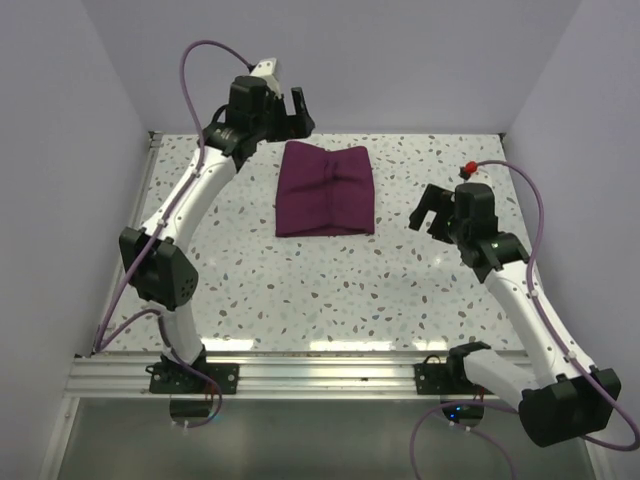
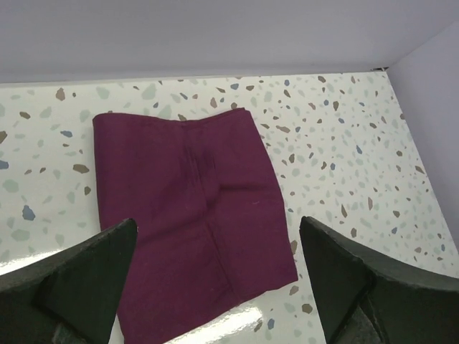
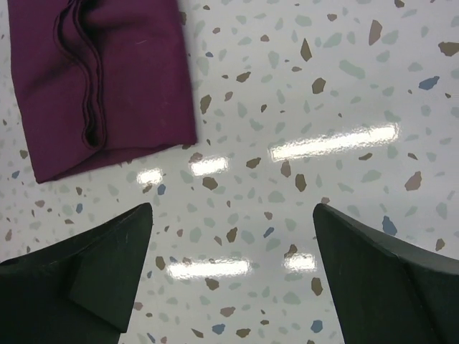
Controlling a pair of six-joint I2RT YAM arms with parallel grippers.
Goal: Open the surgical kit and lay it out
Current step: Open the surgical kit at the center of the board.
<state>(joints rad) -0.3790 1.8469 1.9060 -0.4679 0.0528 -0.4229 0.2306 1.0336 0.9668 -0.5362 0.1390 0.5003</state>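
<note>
The surgical kit is a folded dark purple cloth wrap lying flat at the far middle of the speckled table. It also shows in the left wrist view and at the top left of the right wrist view. The steel tray and the silver tools are hidden. My left gripper is open and empty, raised behind the wrap's far left corner, with its jaws spread wide. My right gripper is open and empty, hovering over bare table to the right of the wrap.
White walls stand close on the left, back and right of the table. A metal rail runs along the near edge, where both arm bases are bolted. Purple cables loop over each arm.
</note>
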